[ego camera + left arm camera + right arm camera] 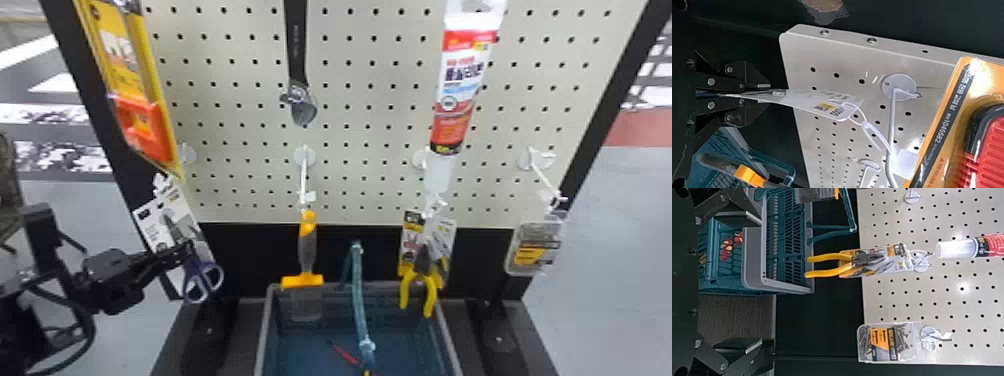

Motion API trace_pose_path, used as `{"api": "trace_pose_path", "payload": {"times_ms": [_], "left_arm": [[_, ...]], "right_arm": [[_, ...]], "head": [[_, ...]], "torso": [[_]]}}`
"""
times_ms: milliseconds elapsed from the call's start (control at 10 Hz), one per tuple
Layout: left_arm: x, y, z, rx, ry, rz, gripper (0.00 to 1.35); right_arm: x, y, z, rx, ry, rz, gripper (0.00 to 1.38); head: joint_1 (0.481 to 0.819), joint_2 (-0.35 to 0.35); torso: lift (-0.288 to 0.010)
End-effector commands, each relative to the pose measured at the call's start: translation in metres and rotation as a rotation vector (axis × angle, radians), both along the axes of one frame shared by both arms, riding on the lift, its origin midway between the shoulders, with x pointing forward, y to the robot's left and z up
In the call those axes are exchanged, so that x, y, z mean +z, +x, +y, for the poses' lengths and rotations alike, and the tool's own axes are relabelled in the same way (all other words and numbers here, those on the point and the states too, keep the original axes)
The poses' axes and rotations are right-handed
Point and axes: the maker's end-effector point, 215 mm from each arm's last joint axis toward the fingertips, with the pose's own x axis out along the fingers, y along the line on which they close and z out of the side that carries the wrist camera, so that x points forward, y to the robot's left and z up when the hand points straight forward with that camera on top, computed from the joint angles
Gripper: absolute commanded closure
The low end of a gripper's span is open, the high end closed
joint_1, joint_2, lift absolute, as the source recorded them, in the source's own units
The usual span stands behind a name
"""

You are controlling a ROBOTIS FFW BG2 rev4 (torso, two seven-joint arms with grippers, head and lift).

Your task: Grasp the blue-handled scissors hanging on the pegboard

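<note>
The jaws of my left gripper [184, 252] are clamped on the blue-handled scissors [204, 282] and their card [152, 225], the handles hanging just below. A plastic tie [877, 135] links the card to a hook [892, 125] on the pegboard [360, 100], left of the brush [302, 281]. My right gripper [761, 282] has its jaws spread wide apart.

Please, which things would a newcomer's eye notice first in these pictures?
Probably the bright yellow-and-orange package at the head view's upper left. Next, perhaps the yellow-handled pliers hanging right of centre, and the black left gripper closed on the carded, blue-handled scissors at lower left.
</note>
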Motion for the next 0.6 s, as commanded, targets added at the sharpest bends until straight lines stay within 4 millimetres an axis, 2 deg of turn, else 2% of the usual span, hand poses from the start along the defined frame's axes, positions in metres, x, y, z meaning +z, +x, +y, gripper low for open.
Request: {"api": "trace_pose_path", "payload": {"times_ms": [0, 500], "left_arm": [[0.0004, -0.0006, -0.0008, -0.001, -0.002, -0.002, 1.12], [-0.0014, -0.0011, -0.0025, -0.004, -0.007, 0.005, 1.12]], "right_arm": [[-0.0004, -0.0001, 0.0000, 0.000, 0.000, 0.001, 0.22], [-0.0022, -0.0002, 0.0007, 0.003, 0.000, 0.003, 0.22]], "head": [[0.549, 0.000], [0.549, 0.000]], "torso": [[-0.100], [-0.100]]}}
